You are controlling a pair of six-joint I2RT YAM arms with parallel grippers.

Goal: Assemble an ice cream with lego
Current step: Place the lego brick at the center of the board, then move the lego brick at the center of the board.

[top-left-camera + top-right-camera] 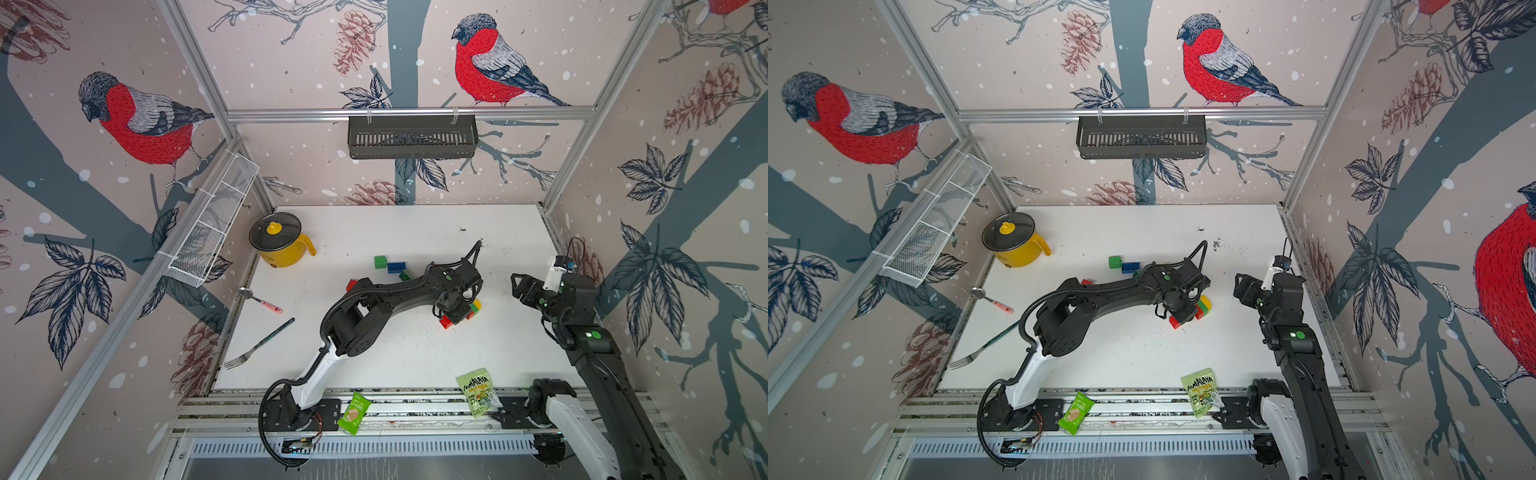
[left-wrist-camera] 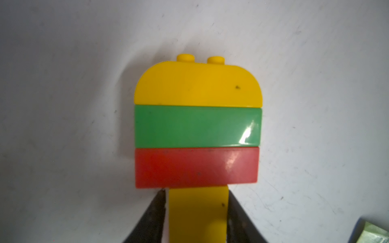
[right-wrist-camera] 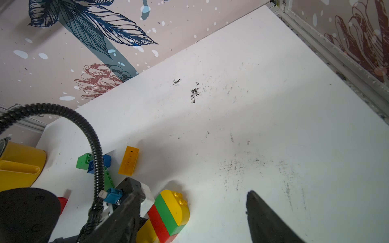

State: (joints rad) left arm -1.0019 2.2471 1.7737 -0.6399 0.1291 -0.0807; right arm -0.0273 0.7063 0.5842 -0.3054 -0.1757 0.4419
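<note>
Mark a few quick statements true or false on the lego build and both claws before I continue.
1. The yellow half-round brick joins the green brick, which joins the red brick. True.
2. The right claw grips a blue brick. False: it is open and empty.
3. The left claw straddles the narrow yellow brick that meets the red brick. True.
4. The yellow pot has no lid. False: its lid is on.

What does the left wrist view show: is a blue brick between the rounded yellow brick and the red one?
No, a green brick lies between the rounded yellow brick and the red brick.
</note>
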